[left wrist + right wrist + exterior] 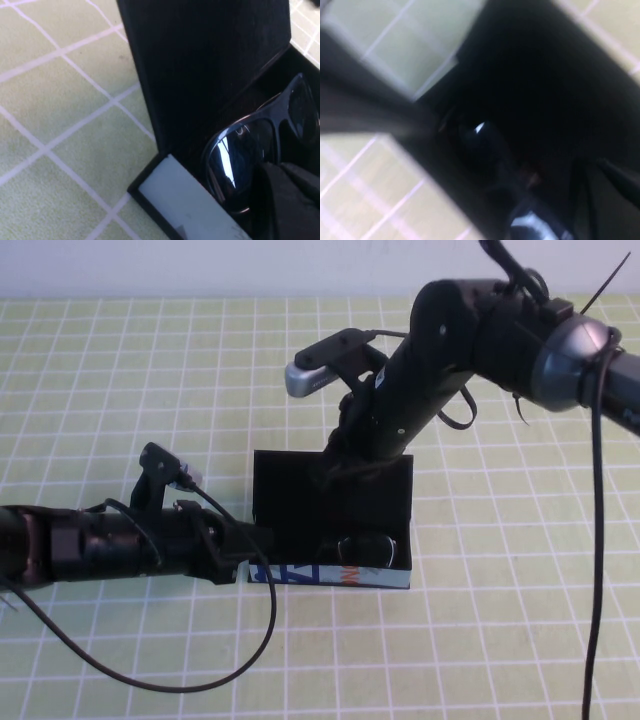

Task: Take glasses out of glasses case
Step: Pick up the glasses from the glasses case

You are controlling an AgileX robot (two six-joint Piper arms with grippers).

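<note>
While the lid stands open, the right hand reaches toward the case for the glasses.

With its flat hinged lid raised, the black rectangular glasses case sits on the green gridded surface, pale blue printed side toward the robot; the black plastic-framed glasses lie inside it, against that printed wall. Pressed to the case's left end, the left hand seems to steady it, its fingers closed. Above the case, just behind the glasses, is the right hand, fingers closed; they do not yet pinch the frame. Judged from this, the grasp is still to come; next calls for lowering the right hand to the glasses.
</note>
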